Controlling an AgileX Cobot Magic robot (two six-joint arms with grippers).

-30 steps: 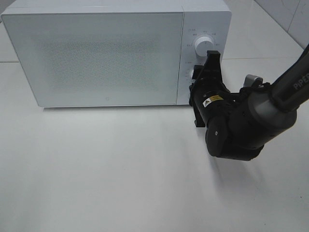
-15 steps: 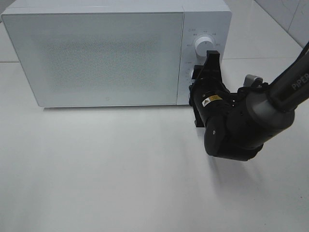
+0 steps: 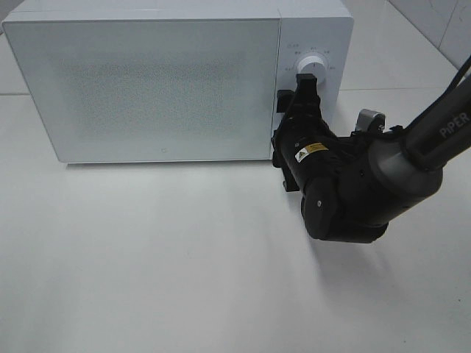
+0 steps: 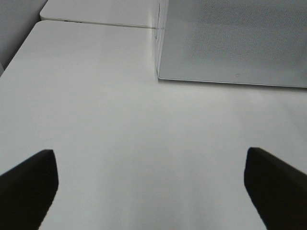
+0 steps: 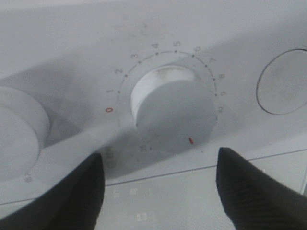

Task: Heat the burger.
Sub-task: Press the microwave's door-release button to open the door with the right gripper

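**Exterior and wrist views.** We are viewing a white microwave [image 3: 147,88] that is standing on a white table [image 3: 147,257] with its frosted door [image 3: 154,132] closed. The burger is showing in none of the views, and we cannot tell whether it is lying behind that door.

The right gripper [image 3: 296,95] is hovering at the microwave's control panel [image 3: 324,33], just below the upper knob [image 3: 313,68]. In the right wrist view we are seeing this gripper [image 5: 156,191] facing the microwave's numbered dial [image 5: 175,115]. Its two fingers [image 5: 53,191] are standing apart and released. Neither is touching the dial, and nothing is sitting between them. A red mark [image 5: 190,140] is lying on the dial's edge, on the side away from the zero. On the same panel, a second knob [image 5: 19,129] and a round button [image 5: 283,81] are flanking the dial.

The left gripper [image 4: 153,191] is hanging over bare table in front of the microwave's lower door corner, well apart from it. Its fingers [image 4: 29,187] are spread wide and are grasping nothing.
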